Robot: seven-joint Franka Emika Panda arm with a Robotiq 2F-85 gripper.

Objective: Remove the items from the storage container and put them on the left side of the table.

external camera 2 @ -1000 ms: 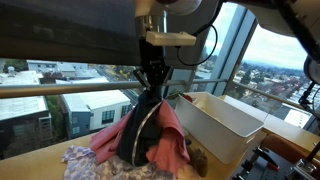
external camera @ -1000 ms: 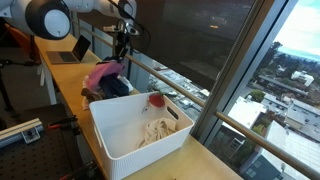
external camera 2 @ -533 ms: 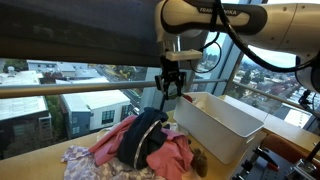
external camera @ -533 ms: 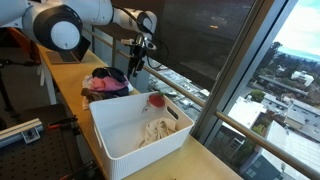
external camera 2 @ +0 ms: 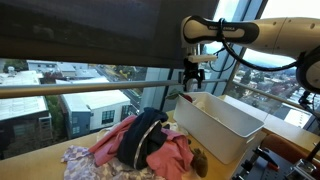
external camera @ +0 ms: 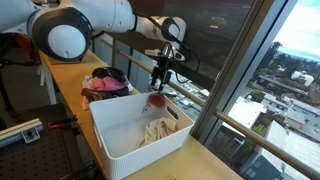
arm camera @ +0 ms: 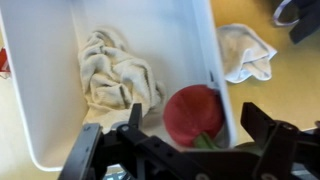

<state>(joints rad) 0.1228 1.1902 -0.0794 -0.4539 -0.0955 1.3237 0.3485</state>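
Along the long light-wood surface (external camera: 60,78) stands the large white storage container (external camera: 125,150), tall-sided and round-cornered. Just beside it lies a heap of pink, navy and lavender garments (external camera 2: 140,145). Inside the container rest a crumpled cream cloth (arm camera: 115,75) and a small red piece (arm camera: 193,112) against its wall; a white rag (arm camera: 245,50) lies outside on the wood. The arm (external camera: 120,20) reaches out over the container's far side and bends down, its gripper (external camera: 160,78) hanging above the red piece, jaws spread wide, holding nothing.
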